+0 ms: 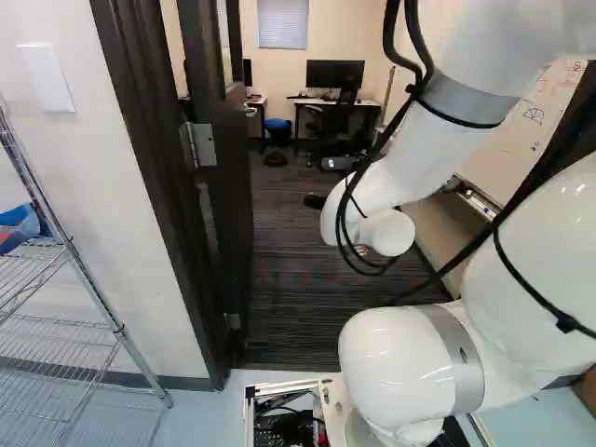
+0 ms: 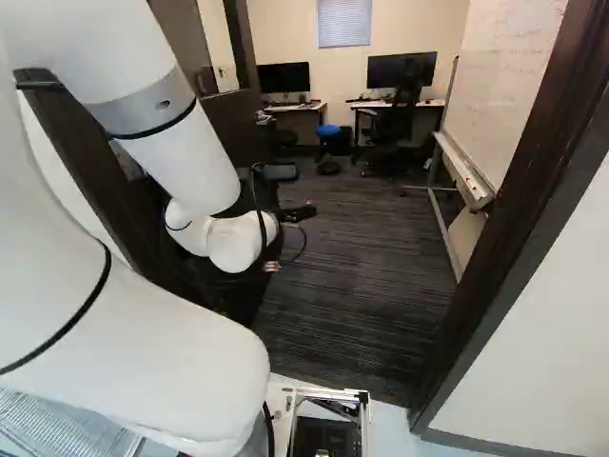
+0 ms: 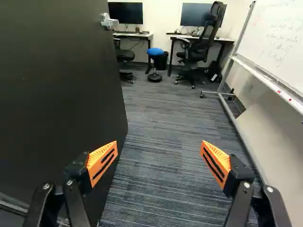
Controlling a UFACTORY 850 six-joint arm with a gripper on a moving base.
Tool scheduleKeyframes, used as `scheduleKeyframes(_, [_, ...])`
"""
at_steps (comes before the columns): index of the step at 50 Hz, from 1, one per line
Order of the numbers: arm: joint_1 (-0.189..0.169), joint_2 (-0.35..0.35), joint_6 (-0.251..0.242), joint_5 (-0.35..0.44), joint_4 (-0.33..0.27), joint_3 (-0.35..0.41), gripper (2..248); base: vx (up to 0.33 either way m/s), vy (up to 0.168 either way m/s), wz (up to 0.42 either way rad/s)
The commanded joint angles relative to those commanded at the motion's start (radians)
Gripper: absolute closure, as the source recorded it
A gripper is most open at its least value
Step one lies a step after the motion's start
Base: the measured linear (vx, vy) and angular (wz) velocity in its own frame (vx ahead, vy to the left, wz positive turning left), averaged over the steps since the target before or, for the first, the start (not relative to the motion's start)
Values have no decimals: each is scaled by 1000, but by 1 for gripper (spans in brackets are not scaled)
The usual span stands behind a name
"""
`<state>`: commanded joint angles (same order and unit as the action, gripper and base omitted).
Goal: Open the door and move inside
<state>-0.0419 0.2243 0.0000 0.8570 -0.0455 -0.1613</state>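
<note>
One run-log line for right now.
door open | end effector open, nothing gripped | arm reaching through doorway | base short of carpet

Striped dk. carpet (image 3: 156, 142) in the rm. carries a blue-topped stool (image 3: 155, 51), blk. bin (image 3: 161, 60) just behind it, blk. office chair (image 3: 203, 45) at the R desk, 2nd chair (image 3: 124, 55) at the L desk, plus whiteboard stand (image 3: 220, 93) on casters. L desk (image 3: 147, 35) w/ monitor (image 3: 125, 13) on top; R desk (image 3: 227, 39) w/ another monitor (image 3: 195, 14) & flat dk. kbd (image 1: 305, 98). Board's tray (image 3: 265, 78) has sm. red items (image 3: 290, 100). Lt. blue floor (image 1: 209, 424), near side, bears wire rack (image 1: 90, 280); blue item (image 1: 17, 216) on its shelf, type unclear.
</note>
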Motion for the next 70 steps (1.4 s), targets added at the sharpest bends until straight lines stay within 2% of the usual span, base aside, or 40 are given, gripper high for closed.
scheduleKeyframes(25, [38,50,0,14,41,67,3,0,0,0])
scheduleKeyframes(70, [42,55,0,16,46,74,3,8,0,-3])
